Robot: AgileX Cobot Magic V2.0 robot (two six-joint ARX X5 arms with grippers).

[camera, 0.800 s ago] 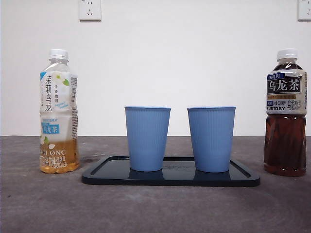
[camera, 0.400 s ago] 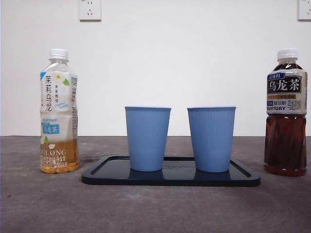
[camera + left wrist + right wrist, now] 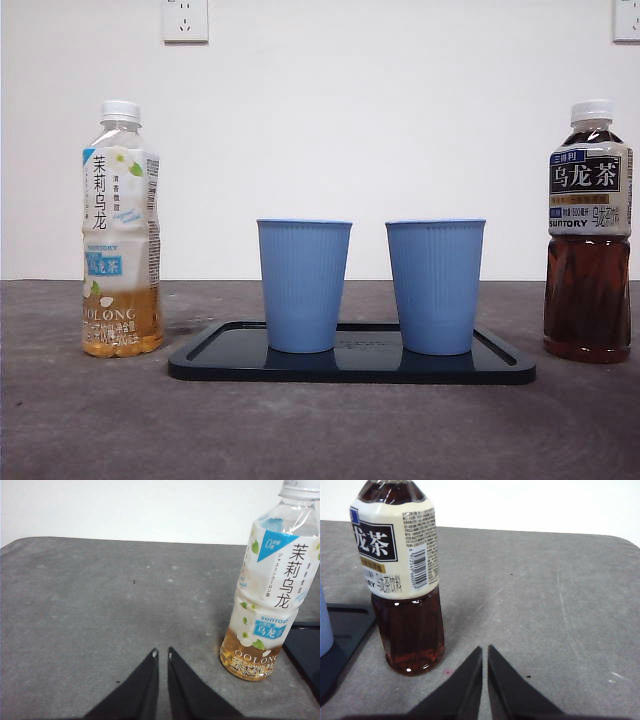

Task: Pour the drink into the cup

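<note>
Two blue ribbed cups (image 3: 303,285) (image 3: 435,287) stand upright side by side on a black tray (image 3: 350,368). A pale jasmine oolong bottle (image 3: 120,232) with a white cap stands left of the tray; it also shows in the left wrist view (image 3: 270,585). A dark oolong tea bottle (image 3: 589,235) stands right of the tray; it also shows in the right wrist view (image 3: 402,575). My left gripper (image 3: 162,655) is shut and empty. My right gripper (image 3: 485,651) is shut and empty. Neither arm shows in the front view.
A grey table top (image 3: 320,430) runs to a white wall with two sockets (image 3: 185,20). The tray's edge shows in the left wrist view (image 3: 305,650) and in the right wrist view (image 3: 345,625).
</note>
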